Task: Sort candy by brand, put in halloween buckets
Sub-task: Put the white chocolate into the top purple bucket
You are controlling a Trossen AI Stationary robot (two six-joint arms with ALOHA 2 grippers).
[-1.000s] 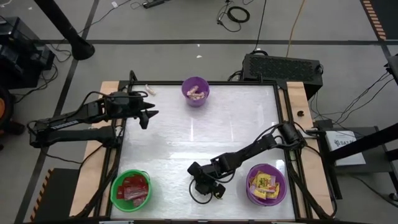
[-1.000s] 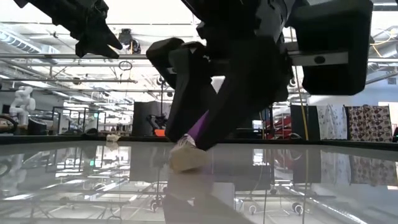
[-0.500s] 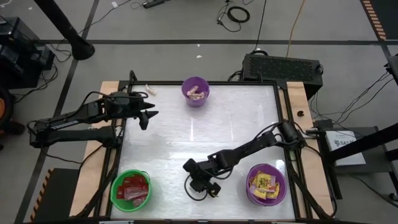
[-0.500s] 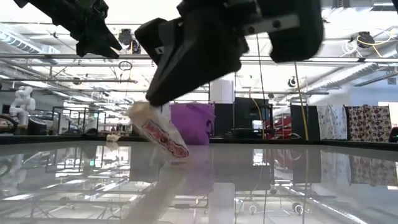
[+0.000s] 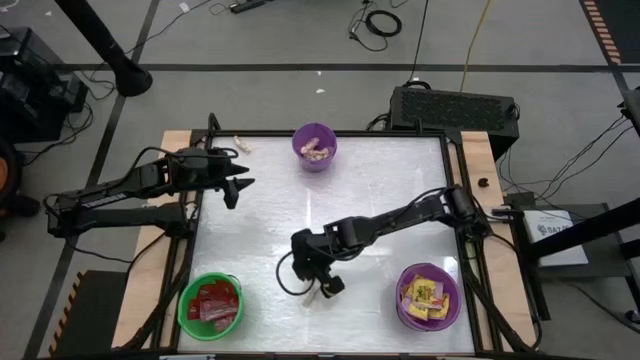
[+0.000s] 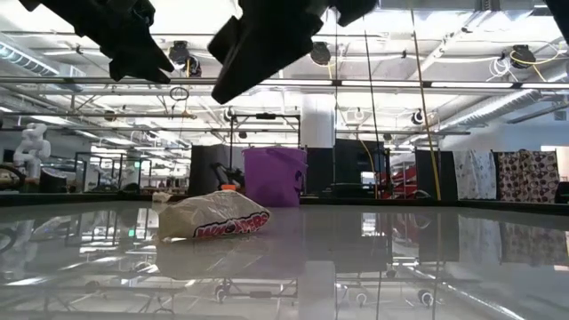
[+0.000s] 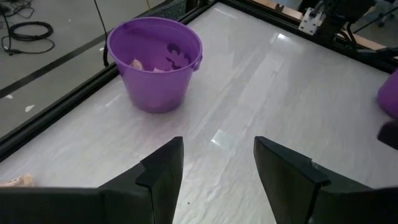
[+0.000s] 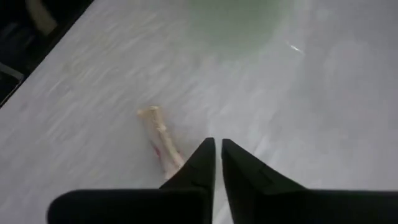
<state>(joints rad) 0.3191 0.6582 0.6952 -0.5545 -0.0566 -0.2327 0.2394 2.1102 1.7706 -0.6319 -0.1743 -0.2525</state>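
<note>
Your right hand (image 5: pixel 322 277) hangs above the white counter (image 5: pixel 380 200) with its fingers (image 8: pixel 202 163) pressed together on nothing — the pale tan candy (image 6: pixel 215 216) lies flat on the counter just beside and below the fingertips. Your left hand (image 5: pixel 238 186) waits spread open and empty, with the purple bucket (image 7: pixel 155 63) of tan pieces ahead of it; the green bucket (image 5: pixel 211 304) and the second purple bucket (image 5: pixel 429 297) flank your right hand.
</note>
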